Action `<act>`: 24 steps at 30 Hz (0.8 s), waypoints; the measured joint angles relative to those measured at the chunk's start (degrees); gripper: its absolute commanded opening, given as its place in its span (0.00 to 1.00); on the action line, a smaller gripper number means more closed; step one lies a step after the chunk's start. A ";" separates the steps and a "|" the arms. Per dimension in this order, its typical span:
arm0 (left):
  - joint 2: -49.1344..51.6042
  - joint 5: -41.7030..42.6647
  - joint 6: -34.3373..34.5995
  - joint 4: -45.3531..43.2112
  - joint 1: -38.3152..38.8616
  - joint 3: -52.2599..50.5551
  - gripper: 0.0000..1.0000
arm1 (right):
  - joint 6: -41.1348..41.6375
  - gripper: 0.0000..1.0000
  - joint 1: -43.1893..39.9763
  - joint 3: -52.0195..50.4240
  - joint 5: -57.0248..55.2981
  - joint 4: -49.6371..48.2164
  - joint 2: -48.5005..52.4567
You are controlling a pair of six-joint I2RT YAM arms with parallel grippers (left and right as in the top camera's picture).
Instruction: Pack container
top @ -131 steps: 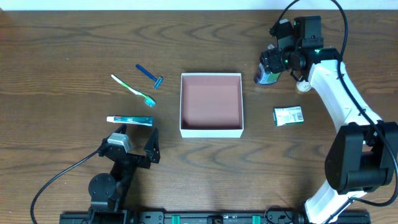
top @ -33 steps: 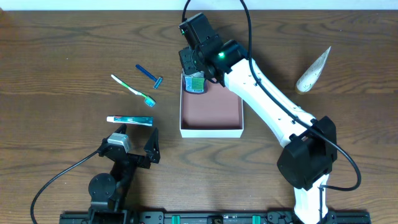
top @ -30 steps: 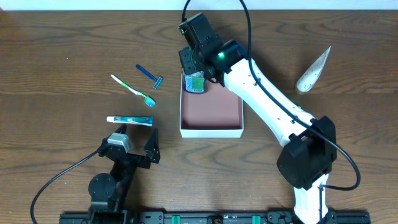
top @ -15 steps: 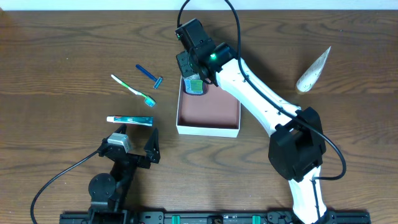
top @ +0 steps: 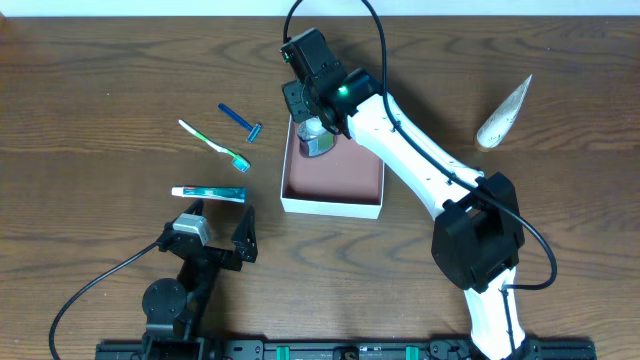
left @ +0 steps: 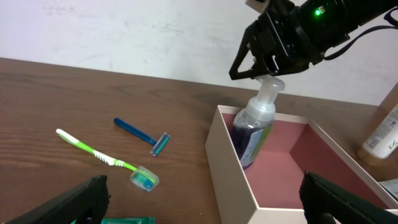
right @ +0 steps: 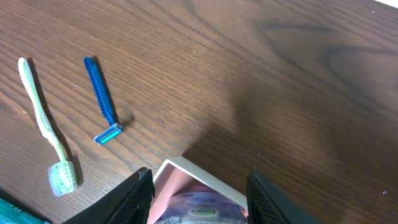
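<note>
The right claw (left: 266,70) hangs just above the far left corner of the container (top: 330,207). Its fingers are about half open and grip nothing. Directly under its fingertips stands a pump bottle (left: 254,127), clear with dark liquid and a green-and-white label. The bottle's base is inside the container and it leans at a tilt in that corner, close to the wall. Its pump head sits right below the claw; whether the two touch cannot be told. In the right wrist view both fingers (right: 138,194) flank the top of the bottle, with the container's white corner edge just ahead of them.

The container lies on the wooden counter (top: 120,70), a square white-walled box with a dusty pink floor, slightly askew. Apart from the bottle, the floor that shows is bare.

Out to the left of the right claw, a blue razor (top: 240,122) and a green toothbrush (top: 213,145) lie on the counter, near each other but apart. A toothpaste tube (top: 208,193) lies nearer the left claw (top: 220,228), just beyond its fingers. That claw is held well above the counter's near edge, jaws wide apart and empty. Far off on the right claw's other side lies a white tube (top: 503,112).
</note>
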State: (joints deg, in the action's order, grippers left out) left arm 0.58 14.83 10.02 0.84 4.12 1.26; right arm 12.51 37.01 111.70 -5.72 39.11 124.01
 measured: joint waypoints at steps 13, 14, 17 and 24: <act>0.00 0.00 0.00 -0.02 0.00 0.00 0.98 | -2.99 0.57 0.00 0.42 2.29 1.88 -2.49; 0.00 0.00 0.00 -0.02 0.00 0.00 0.98 | -3.65 0.57 0.02 0.44 2.97 2.62 -3.87; 0.00 0.00 0.00 -0.02 0.00 0.00 0.98 | -5.68 0.57 0.15 0.70 4.57 5.25 -8.72; 0.00 0.00 0.00 -0.02 0.00 0.00 0.98 | -12.63 0.56 4.11 3.26 6.62 15.52 -18.16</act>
State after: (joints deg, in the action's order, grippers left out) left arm 0.58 14.83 10.02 0.82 4.12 1.26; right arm -0.12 41.12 114.96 0.91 54.63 105.84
